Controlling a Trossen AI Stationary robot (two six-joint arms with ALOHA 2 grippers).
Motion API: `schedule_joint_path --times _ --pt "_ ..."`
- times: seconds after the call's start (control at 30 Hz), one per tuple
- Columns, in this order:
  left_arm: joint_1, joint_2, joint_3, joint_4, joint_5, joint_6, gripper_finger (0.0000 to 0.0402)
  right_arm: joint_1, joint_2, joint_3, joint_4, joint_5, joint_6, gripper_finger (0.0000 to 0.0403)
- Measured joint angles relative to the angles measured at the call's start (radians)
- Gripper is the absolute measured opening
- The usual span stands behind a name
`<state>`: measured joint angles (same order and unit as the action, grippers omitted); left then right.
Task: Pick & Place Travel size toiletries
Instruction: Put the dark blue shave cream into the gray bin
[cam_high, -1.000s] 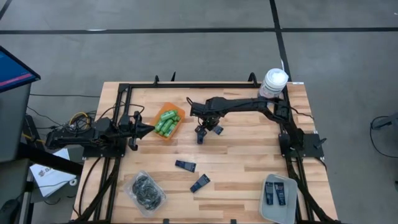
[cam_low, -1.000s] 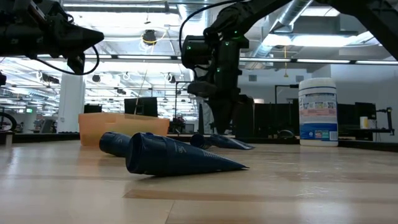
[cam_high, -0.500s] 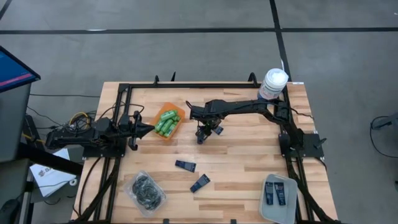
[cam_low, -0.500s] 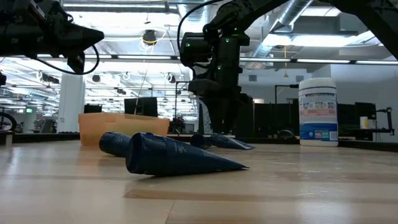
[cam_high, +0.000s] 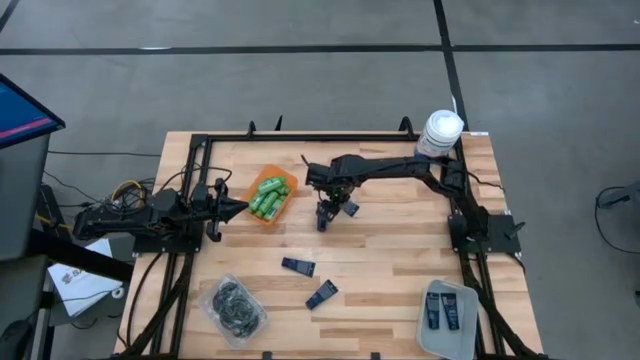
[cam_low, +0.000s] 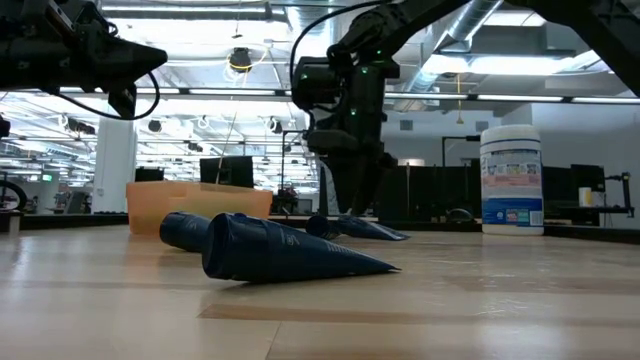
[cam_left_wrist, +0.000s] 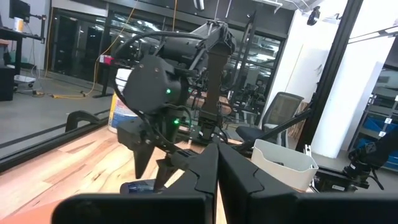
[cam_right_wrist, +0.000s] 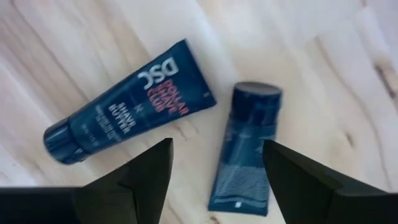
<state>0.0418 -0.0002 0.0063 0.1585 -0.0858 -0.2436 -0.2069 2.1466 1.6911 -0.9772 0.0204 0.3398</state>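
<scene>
Two dark navy tubes (cam_right_wrist: 134, 102) (cam_right_wrist: 245, 149) lie flat on the wooden table (cam_high: 400, 250), side by side. My right gripper (cam_right_wrist: 217, 180) hovers open just above them (cam_high: 325, 212), fingers pointing down and touching nothing. Two more navy tubes (cam_high: 298, 266) (cam_high: 321, 294) lie nearer the front edge. Green bottles (cam_high: 270, 195) fill an orange tray (cam_high: 262, 219). A clear packet of black round pieces (cam_high: 232, 308) lies at the front left. My left gripper (cam_high: 240, 208) waits shut beside the orange tray.
A grey tray (cam_high: 425, 335) at the front right holds two navy tubes. A large white canister (cam_high: 440, 135) stands at the far right corner. A black frame (cam_high: 300, 136) runs along the table's far edge and sides.
My right gripper has opened its fingers while staying over the two tubes near the table's middle. The tubes have not moved.
</scene>
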Motion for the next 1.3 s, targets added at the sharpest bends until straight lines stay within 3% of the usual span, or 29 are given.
schedule_joint_path --times 0.33,0.67,1.3 --pt "0.000 0.000 0.000 0.000 0.004 0.000 0.0002 -0.079 0.009 0.001 0.031 -0.032 -0.086 0.0238" --pt "0.000 0.000 0.000 0.000 0.004 0.000 0.0002 -0.062 0.035 -0.018 0.113 -0.046 -0.130 0.0238" --pt "0.000 0.000 0.000 0.000 -0.001 0.000 0.0002 -0.084 0.032 -0.094 0.100 -0.048 -0.166 0.0211"
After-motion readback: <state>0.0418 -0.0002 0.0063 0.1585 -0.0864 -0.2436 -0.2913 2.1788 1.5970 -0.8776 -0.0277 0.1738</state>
